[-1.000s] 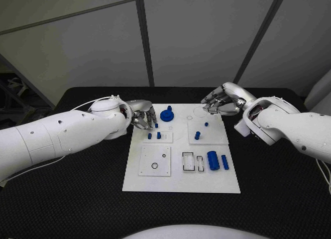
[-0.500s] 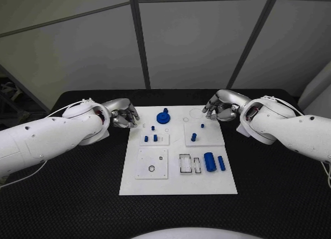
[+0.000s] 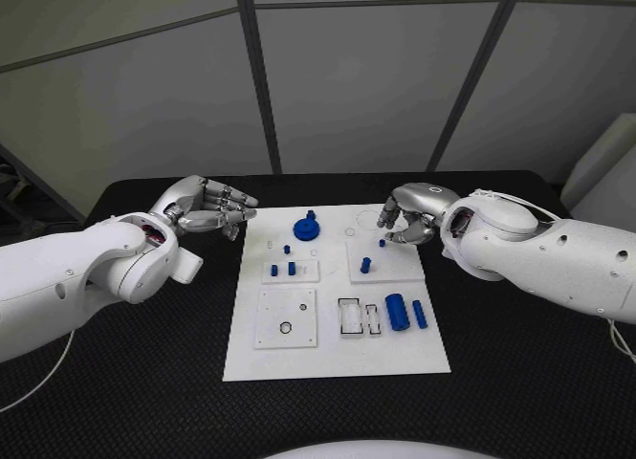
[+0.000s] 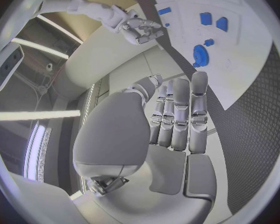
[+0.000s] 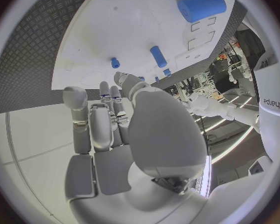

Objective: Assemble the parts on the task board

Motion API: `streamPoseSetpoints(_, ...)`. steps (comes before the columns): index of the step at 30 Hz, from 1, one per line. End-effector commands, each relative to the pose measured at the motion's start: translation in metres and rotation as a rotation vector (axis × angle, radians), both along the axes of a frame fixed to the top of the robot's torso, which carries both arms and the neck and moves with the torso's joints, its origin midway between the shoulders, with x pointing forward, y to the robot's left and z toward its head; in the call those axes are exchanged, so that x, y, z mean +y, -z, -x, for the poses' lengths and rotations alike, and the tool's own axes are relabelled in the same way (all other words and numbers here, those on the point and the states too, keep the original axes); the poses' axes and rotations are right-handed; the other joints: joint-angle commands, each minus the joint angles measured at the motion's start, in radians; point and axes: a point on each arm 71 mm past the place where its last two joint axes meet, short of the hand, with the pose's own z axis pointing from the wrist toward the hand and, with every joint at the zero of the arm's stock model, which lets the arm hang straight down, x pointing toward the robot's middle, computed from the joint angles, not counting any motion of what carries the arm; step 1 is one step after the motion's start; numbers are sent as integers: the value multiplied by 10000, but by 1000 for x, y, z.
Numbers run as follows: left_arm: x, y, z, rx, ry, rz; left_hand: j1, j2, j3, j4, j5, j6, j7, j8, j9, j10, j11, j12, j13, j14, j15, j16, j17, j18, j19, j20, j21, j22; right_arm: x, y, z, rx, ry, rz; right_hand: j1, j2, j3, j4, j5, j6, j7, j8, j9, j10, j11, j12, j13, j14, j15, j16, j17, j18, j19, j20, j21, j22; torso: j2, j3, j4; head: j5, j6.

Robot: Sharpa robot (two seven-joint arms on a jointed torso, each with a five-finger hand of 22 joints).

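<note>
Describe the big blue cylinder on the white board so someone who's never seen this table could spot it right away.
Start at the white task board in the middle of the black table. Go to its right side, nearer the robot, beside the rectangular slots. The big blue cylinder lies there on its side; it is much thicker than the thin blue peg just to its right.

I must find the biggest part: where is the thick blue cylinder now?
In the head view, the thick blue cylinder lies on the white task board, on its right side, between a thinner blue cylinder and black-outlined rectangular slots.
</note>
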Motion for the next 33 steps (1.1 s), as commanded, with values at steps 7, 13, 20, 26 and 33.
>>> streamPoseSetpoints(7,2,-7,9,198,-522,2775,31,110,-17,-95,-32,60,-4,46,-19,54,-22,71,17,-95,-17,-74,-39,131,-84,10,-60,-40,5,6,1,-61,-87,764,-55,-43,173,15,-38,-56,12,-23,8,-75,16,-13,-15,704,103,273,199,-213,134,42,304,346,-5,6,-7,58,-51)
streamPoseSetpoints(13,3,-7,10,232,-542,2965,40,120,-20,-109,-33,52,0,43,-22,40,-18,77,18,-107,-16,-88,-51,131,-91,10,-75,-52,8,8,1,39,-110,846,-53,-44,207,13,-40,-36,9,-13,14,-57,10,2,-12,705,105,344,248,-226,165,48,391,448,-3,10,-5,48,-47)
streamPoseSetpoints(20,3,-8,10,248,-506,3047,53,133,-19,-124,-32,47,3,41,-25,30,-16,83,19,-114,-15,-99,-60,131,-96,9,-87,-62,11,13,0,202,-169,926,-44,-39,235,7,-38,-30,8,-12,17,-50,8,8,-12,705,104,393,281,-237,193,51,458,529,-2,11,3,27,-73)
streamPoseSetpoints(26,4,-8,11,253,-520,3052,74,154,-17,-147,-30,38,10,37,-29,13,-12,92,20,-123,-15,-112,-74,131,-100,9,-103,-76,14,18,1,367,-219,1001,-14,-12,321,-17,-47,44,-13,14,35,24,-12,47,-1,707,95,537,381,-266,261,51,640,743,-2,10,-8,35,-100)
streamPoseSetpoints(33,4,-7,11,277,-514,3051,75,155,-17,-148,-30,37,10,37,-30,12,-12,92,21,-123,-15,-113,-74,131,-100,9,-104,-76,16,22,1,493,-268,1056,40,42,421,-65,-83,163,-54,47,58,147,-52,100,19,703,67,658,449,-292,315,35,819,950,-6,12,-2,56,-119)
